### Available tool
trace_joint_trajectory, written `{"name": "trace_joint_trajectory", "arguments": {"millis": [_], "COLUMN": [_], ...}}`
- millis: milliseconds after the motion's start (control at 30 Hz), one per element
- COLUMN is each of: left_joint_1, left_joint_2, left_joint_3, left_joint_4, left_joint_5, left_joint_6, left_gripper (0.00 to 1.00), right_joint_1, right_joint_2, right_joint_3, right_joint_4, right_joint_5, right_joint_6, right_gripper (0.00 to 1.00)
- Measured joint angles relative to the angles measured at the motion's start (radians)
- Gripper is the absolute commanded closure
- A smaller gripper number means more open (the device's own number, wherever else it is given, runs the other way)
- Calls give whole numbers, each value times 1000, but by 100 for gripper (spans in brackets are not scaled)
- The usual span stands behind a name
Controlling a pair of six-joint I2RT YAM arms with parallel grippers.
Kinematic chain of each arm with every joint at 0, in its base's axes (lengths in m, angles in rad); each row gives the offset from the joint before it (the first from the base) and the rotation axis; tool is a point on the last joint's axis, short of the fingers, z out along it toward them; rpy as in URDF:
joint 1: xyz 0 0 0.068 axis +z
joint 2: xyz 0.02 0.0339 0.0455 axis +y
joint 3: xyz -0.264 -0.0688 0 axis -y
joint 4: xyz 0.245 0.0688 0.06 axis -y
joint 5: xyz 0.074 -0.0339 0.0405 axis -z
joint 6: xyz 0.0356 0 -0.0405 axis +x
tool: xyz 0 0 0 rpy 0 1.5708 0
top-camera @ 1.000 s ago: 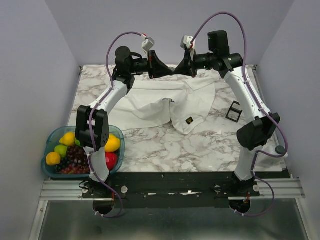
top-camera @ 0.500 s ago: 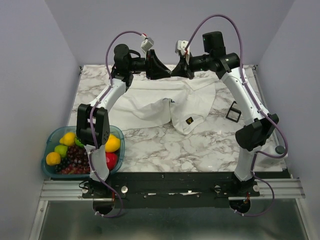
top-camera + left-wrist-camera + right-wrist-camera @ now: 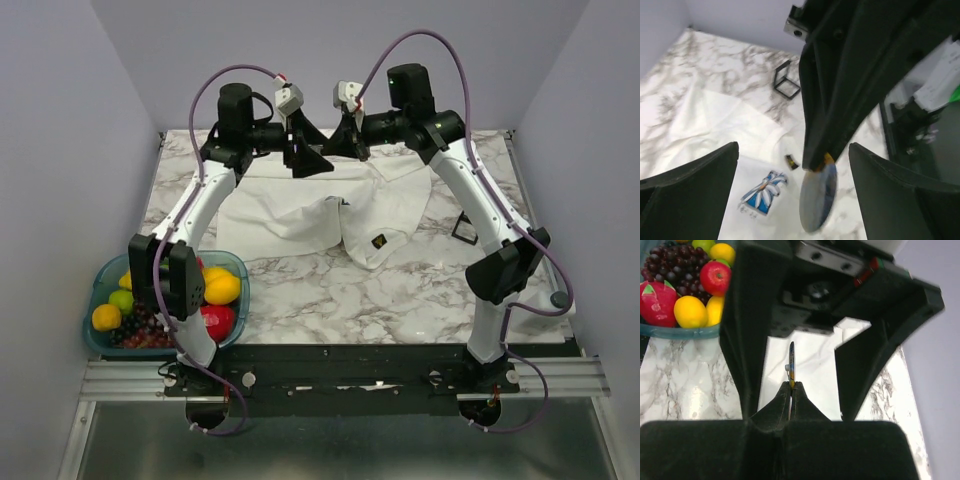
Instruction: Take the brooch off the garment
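Seen from above, the large white short-sleeved cloth garment lies spread over the far half of the marbled surface. A small dark diamond logo sits on its near fold. Both arms arch over its far edge, and the left fingers and right fingers meet tip to tip in the air above the cloth. The brooch is too small to make out here. A small black square frame stands to the right, and a teal bowl of fruit sits at the near left.

In the left wrist view, the left fingers stand wide, one at each lower corner. Between them the right fingers pinch the top rim of the small round bluish-faced brooch. It hangs on edge, apart from the cloth below. A flat blue-and-white daisy motif lies on the garment just left of it; I cannot tell whether it is print or patch.

In the right wrist view, the right fingers are closed on the brooch. It shows as a thin line running straight out from their tips, with the left fingers flanking it.

The brooch looks to be off the garment and in the right arm's keeping. Its flat faces turn toward the left fingers on either side, so a handover would need them only to close.
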Motion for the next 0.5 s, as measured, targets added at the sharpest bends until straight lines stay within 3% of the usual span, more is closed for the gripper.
{"name": "trace_joint_trajectory", "arguments": {"millis": [100,233,367,500], "left_joint_1": [16,44,102,160], "left_joint_2": [-100,-216,-323,-375], "left_joint_3": [11,-17,-123,-243], "left_joint_4": [-325,-565,-631,-549], "left_joint_5": [-69,-146,-198,-256], "left_joint_6": [299,535,605,541], "left_gripper": [1,1,1,2], "right_joint_1": [-2,-5,-12,-23], "right_joint_2": [3,8,8,8], "right_joint_3": [0,-2,-8,-18], "right_joint_4": [16,29,43,51], "right_joint_5": [-1,-2,-9,-20], "right_joint_6": [21,46,68,85], "right_gripper": [100,100,100,100]}}
